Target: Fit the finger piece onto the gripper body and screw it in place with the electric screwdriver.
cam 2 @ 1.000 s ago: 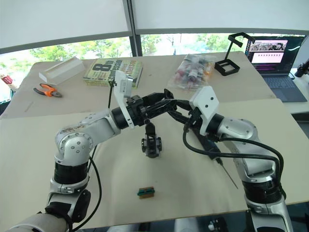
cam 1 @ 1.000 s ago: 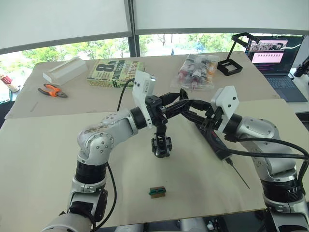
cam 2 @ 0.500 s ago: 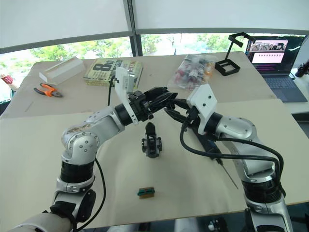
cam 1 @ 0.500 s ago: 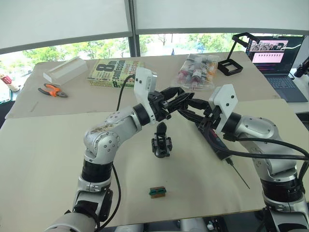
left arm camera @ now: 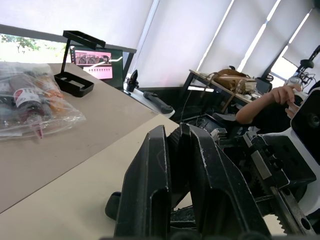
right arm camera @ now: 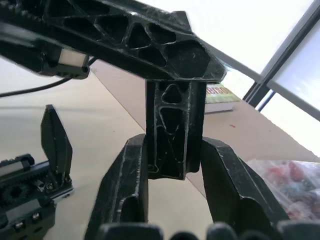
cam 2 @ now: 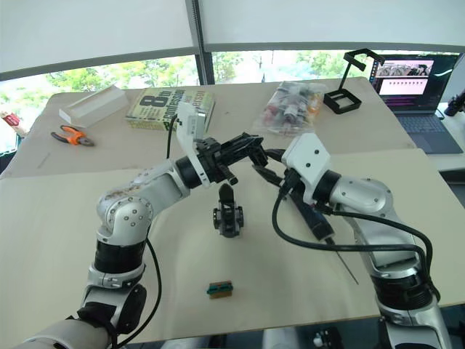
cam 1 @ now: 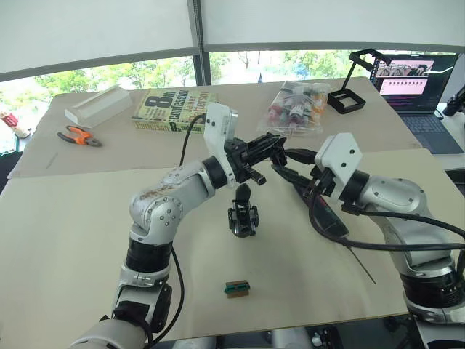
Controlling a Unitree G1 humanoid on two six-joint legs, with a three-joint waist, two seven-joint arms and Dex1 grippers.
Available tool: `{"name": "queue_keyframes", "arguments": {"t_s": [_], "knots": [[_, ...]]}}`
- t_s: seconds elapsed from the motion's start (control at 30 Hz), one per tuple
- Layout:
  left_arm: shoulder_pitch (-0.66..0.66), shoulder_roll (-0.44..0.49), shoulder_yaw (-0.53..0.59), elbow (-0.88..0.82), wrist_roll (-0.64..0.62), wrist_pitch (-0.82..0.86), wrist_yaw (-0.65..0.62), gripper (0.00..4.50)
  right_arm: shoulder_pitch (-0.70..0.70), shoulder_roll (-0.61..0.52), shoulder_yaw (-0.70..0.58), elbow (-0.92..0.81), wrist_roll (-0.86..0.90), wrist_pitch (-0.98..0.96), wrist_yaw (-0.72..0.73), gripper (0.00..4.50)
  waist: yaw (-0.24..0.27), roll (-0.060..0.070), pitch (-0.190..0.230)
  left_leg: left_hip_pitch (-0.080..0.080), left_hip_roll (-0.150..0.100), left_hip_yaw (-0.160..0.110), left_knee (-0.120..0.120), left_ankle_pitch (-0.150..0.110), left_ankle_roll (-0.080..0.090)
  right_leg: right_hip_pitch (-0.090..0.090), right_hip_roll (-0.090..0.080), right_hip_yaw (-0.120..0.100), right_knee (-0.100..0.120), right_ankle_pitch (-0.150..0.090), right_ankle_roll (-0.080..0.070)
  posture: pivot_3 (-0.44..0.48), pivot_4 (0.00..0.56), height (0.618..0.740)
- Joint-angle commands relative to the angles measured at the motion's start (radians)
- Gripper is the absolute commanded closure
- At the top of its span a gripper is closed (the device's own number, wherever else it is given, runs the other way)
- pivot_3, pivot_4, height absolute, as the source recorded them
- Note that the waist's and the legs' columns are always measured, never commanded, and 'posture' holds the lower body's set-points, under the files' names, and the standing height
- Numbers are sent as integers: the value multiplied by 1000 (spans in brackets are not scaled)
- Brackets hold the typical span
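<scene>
Above the table's middle my two grippers meet around the finger piece [right arm camera: 175, 135], a black ribbed tapered part. My left gripper [cam 1: 270, 150] reaches in from the left and is shut on its upper end. My right gripper [cam 1: 285, 166] holds the lower end, with a finger close against each side. The gripper body [cam 1: 243, 214] stands on the table just below them, with its one upright pointed finger. The electric screwdriver [cam 1: 328, 217] lies on the table under my right forearm, its thin bit [cam 1: 361, 266] pointing toward the front edge.
A small green-brown block [cam 1: 237, 289] lies near the front edge. At the back are a book [cam 1: 174, 109], orange pliers [cam 1: 80, 136], a white box [cam 1: 98, 105], a bag of bottles [cam 1: 294, 105], a black stand [cam 1: 349, 91] and a laptop [cam 1: 421, 87]. A person's arm [left arm camera: 270, 100] shows beyond the table.
My left gripper's fingers have closed from wide open onto the finger piece. The right wrist has shifted slightly. The gripper body and screwdriver have not moved.
</scene>
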Motion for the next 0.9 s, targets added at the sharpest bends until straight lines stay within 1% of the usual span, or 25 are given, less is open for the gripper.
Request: {"name": "queue_keyframes", "arguments": {"t_s": [0.03,0.1,0.17,0.23,0.3,0.37,0.43,0.57,0.77,0.9], "knots": [[-67,70,35,-5,-46,20,-101,4423,-49,-45,-84,-59,156,53,102,1394,-2,0,0,0,0,0,0,0,0,0,0,0,0,0,0,0,150,738],[-94,139,29,10,-87,53,-214,4423,-109,-81,-149,-32,336,204,150,714,-7,0,0,0,0,0,0,0,0,0,0,0,0,0,0,0,150,738],[-122,198,27,36,-131,95,-316,4423,-177,-111,-194,18,514,367,176,689,-10,0,0,0,1,0,0,0,0,0,1,0,0,0,-1,0,150,738],[-162,256,23,80,-176,150,-421,4423,-247,-141,-211,100,669,528,212,689,-11,0,0,0,2,0,-1,0,0,0,1,0,-1,1,-1,0,150,738],[-200,302,11,125,-193,187,-512,4423,-292,-172,-194,159,746,627,266,689,-10,0,0,0,2,0,-2,0,0,0,2,0,-1,1,-2,0,150,738],[-232,326,-4,166,-182,197,-571,4423,-324,-185,-156,192,763,673,303,689,-9,0,0,0,2,0,-3,0,0,0,2,-1,-1,1,-2,0,150,738],[-260,331,-11,205,-167,199,-601,4423,-351,-178,-122,214,760,696,316,689,-9,0,0,0,2,0,-4,0,0,0,2,-1,-1,1,-2,0,150,738],[-308,304,-2,272,-161,219,-604,4423,-399,-102,-70,253,734,700,274,689,-10,0,0,-2,2,0,-4,0,0,-2,1,-1,-1,1,-1,0,150,738],[-293,297,-1,254,-156,228,-611,4423,-413,-60,-58,258,712,678,256,689,-14,0,0,-7,2,0,-4,0,0,-8,1,-2,0,1,-1,0,150,738],[-283,307,-10,239,-143,224,-627,4423,-425,-58,-53,260,703,681,274,689,-18,0,0,-9,1,0,-2,0,0,-10,0,-2,0,2,-1,0,150,738]]}}
